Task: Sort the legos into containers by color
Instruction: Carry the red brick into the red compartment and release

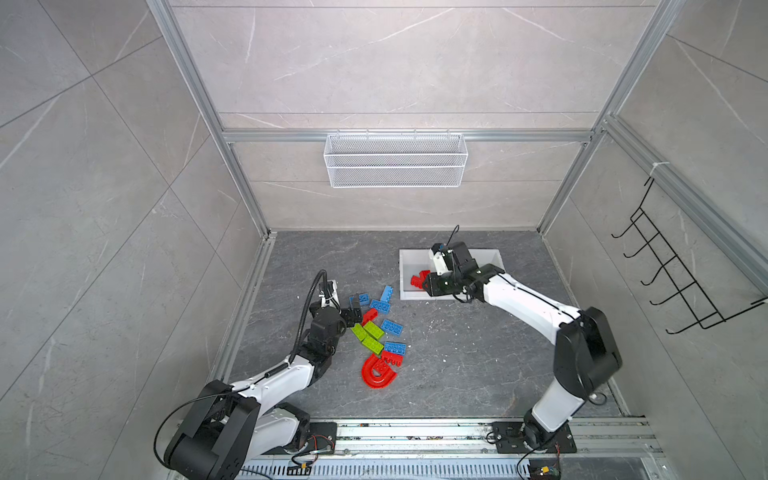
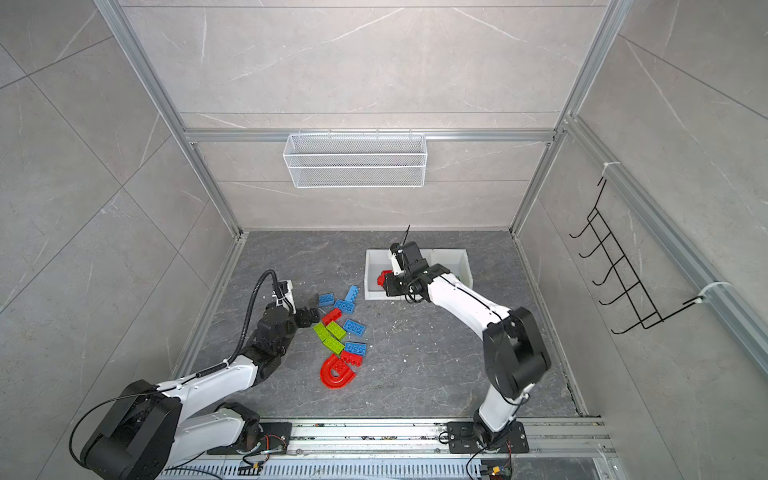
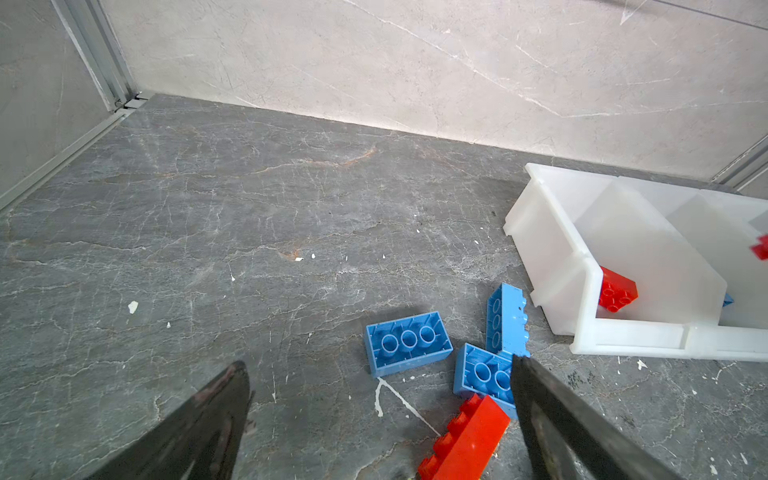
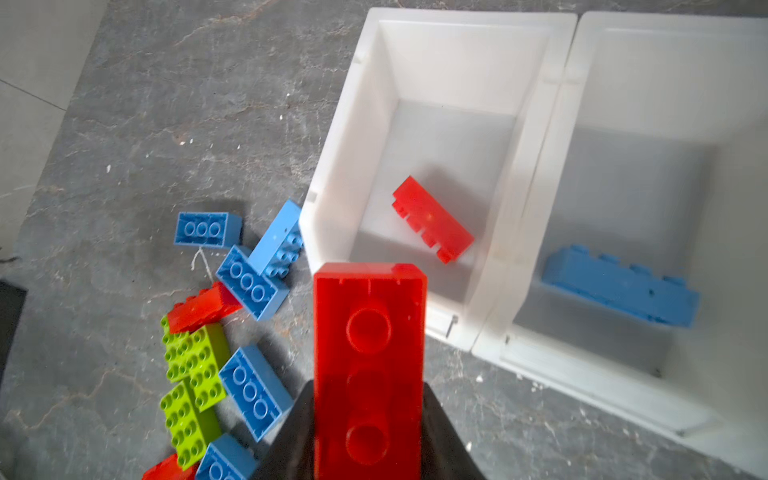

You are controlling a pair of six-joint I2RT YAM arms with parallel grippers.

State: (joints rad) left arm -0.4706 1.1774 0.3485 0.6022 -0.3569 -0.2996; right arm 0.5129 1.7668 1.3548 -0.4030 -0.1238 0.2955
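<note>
The right claw [image 4: 369, 401] clenched one red brick [image 4: 369, 328] over the leftmost white bin [image 1: 409, 262], right of the middle in a top view. A second red brick [image 4: 432, 220] lay inside. The left claw [image 1: 355, 312] gaped beside five blue bricks [image 1: 391, 327] and three green bricks [image 1: 373, 329].

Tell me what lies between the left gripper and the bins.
Three blue bricks lie between the left gripper and the bins, seen in both top views and the left wrist view.

Loose on the desk: blue, lime and red bricks [image 1: 373, 330], plus a red arch [image 1: 377, 374] lying flat. In the joined white bins [image 1: 409, 296]: one red brick [image 4: 432, 218], one blue brick [image 4: 619, 291] next door. Clamped underside-up in the right pincer [image 4: 368, 388]: a second red brick [image 4: 369, 324].
</note>
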